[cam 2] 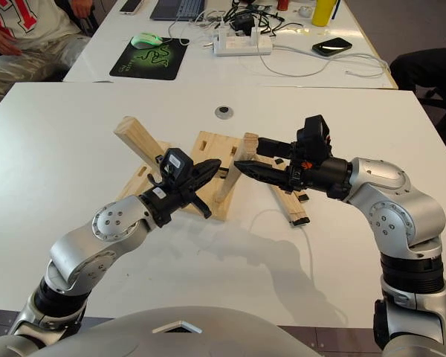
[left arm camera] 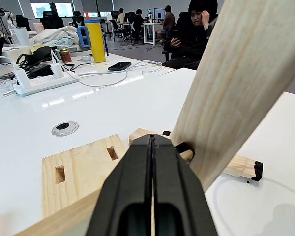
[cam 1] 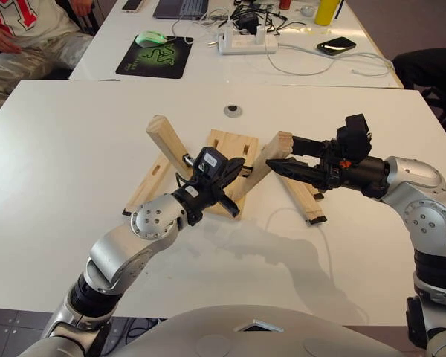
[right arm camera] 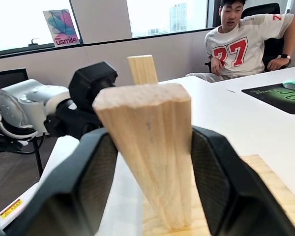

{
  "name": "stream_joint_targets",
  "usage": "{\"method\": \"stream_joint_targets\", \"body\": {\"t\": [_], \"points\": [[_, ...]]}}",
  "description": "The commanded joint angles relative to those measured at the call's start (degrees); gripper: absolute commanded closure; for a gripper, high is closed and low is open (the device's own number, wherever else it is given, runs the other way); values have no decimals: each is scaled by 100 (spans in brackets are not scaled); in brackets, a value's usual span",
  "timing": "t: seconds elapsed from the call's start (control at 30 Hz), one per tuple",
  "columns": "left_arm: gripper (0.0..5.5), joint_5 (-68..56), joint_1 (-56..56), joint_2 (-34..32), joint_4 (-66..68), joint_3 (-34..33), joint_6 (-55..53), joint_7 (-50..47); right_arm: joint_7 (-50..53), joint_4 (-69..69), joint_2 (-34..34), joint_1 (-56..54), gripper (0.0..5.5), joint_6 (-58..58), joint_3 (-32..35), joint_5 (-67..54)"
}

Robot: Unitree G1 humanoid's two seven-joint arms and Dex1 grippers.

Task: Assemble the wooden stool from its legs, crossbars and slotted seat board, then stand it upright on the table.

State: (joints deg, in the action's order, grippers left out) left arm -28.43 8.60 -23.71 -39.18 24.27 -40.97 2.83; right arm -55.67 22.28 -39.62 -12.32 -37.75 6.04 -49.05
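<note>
The stool lies part-built near the middle of the table [cam 1: 74, 149]. Its seat board [cam 1: 224, 143] lies flat, slots facing up, with loose pieces on the table at either side.

The right gripper [cam 1: 280, 152] is clamped on one leg [right arm camera: 150, 147] close to its free top end, a pad on each of two opposite flat faces. The left gripper [left arm camera: 152, 142] sits well above the board by that leg's middle. Its fingers are together and nothing shows between them.

The leg is plain sawn wood. I judge it stiff, fairly light and not fragile, though smooth enough to slide in a weak grip. Holding the flat faces is the sound choice (the narrow edges would give the pads little to bite on). A grip near the top gives good leverage for steering the foot, but it would also pry at a loose joint.

The leg's long axis rises from the board at a slant, foot down below the left gripper and top leaning up toward the robot's right. A second leg [cam 1: 166, 140] slants the other way, toward the robot's left, so the two make a wide V over the board.
</note>
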Motion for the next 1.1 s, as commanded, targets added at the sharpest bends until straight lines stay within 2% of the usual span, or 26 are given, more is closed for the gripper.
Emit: {"method": "stream_joint_targets", "body": {"t": [0.03,0.27,0.37,0.47,0.6,0.67,0.77,0.93,1.1], "points": [[550,115,295,260,-119,-364,-454,-168,-48,-71,-65,-66,328,-89,-151,119],[550,-248,1771,789,-981,-1449,-904,-388,-51,-75,-70,-67,328,-86,-156,133],[550,-411,1857,910,-1115,-1633,-1130,-426,-37,-66,-68,-53,328,-88,-159,142],[550,-297,921,768,-952,-1256,-1239,-320,-17,-64,-58,-61,328,-93,-167,151],[550,314,-255,496,-306,-362,-897,-185,-13,-84,-63,-67,328,-75,-211,209],[550,750,-479,411,-2,1,-662,-191,-24,-110,-74,-75,329,-51,-249,267],[550,1131,-486,437,170,146,-414,-153,-46,-154,-75,-113,330,-29,-284,314],[550,1261,136,797,-222,-152,-456,-172,-83,-203,-72,-145,331,11,-303,363],[550,965,1368,1176,-842,-1131,-1010,-272,-104,-212,-89,-128,332,34,-311,381]]}}
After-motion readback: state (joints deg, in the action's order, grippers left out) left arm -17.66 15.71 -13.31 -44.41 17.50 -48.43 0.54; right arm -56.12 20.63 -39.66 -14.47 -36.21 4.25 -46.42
